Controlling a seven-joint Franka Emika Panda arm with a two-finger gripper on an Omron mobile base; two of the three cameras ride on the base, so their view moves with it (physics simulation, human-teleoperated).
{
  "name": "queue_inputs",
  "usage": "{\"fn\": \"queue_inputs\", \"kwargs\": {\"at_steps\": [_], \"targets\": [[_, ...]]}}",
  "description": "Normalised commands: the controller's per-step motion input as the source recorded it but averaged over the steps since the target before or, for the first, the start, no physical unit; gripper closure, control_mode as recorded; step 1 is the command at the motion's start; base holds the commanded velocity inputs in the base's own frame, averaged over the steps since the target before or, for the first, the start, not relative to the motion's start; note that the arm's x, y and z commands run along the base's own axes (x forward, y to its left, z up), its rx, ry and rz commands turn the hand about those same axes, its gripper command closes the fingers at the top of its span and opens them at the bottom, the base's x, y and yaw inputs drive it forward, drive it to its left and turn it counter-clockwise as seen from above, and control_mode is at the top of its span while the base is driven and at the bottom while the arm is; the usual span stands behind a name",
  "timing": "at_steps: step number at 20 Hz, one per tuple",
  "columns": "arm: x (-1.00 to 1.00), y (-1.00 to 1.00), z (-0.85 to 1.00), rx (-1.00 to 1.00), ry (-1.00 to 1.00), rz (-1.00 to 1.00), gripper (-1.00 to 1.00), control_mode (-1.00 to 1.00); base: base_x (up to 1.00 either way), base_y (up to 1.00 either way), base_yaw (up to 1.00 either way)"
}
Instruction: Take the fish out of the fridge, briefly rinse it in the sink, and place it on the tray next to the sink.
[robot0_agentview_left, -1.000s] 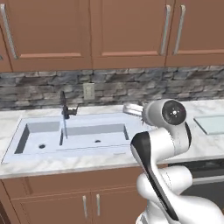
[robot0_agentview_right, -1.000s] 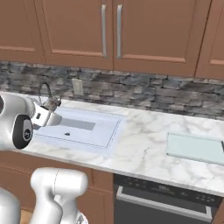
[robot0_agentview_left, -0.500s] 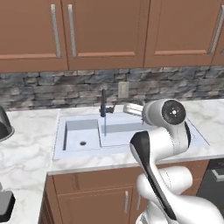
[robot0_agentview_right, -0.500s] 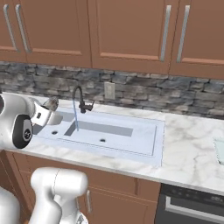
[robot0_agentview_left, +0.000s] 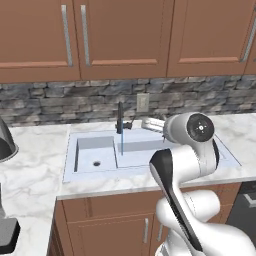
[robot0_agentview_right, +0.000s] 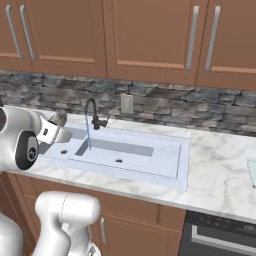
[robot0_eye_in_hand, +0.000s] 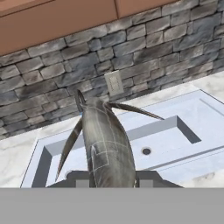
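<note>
Here jaws clamped on fish (robot0_eye_in_hand: 107, 148); fingertips hidden behind it, above sink (robot0_eye_in_hand: 192, 114).

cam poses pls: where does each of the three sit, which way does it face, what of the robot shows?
Left base view: behind the arm, left side, facing the pale blue-grey double-basin sink; white arm at lower right.
Right base view: behind, right side, same sink with thin black faucet; arm lower left, claw over the sink's left end.
Hand view: on the hand, looking along the grey-tan fish at sink and stone backsplash.
Shared: sink, faucet, running water, wall outlet.
</note>
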Motion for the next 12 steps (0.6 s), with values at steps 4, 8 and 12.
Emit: {"fn": "queue_inputs", "kwargs": {"at_steps": [4,8,12], "targets": [[0.0,0.0,0.0,0.0,0.0,0.0,1.0,1.0,0.16,-0.06,0.0],[0.0,-0.2,-0.01,0.05,0.01,0.01,1.0,-1.0,0.02,0.0,0.0],[0.0,-0.95,0.0,0.3,0.08,0.13,1.0,-1.0,0.0,0.0,0.0]]}}
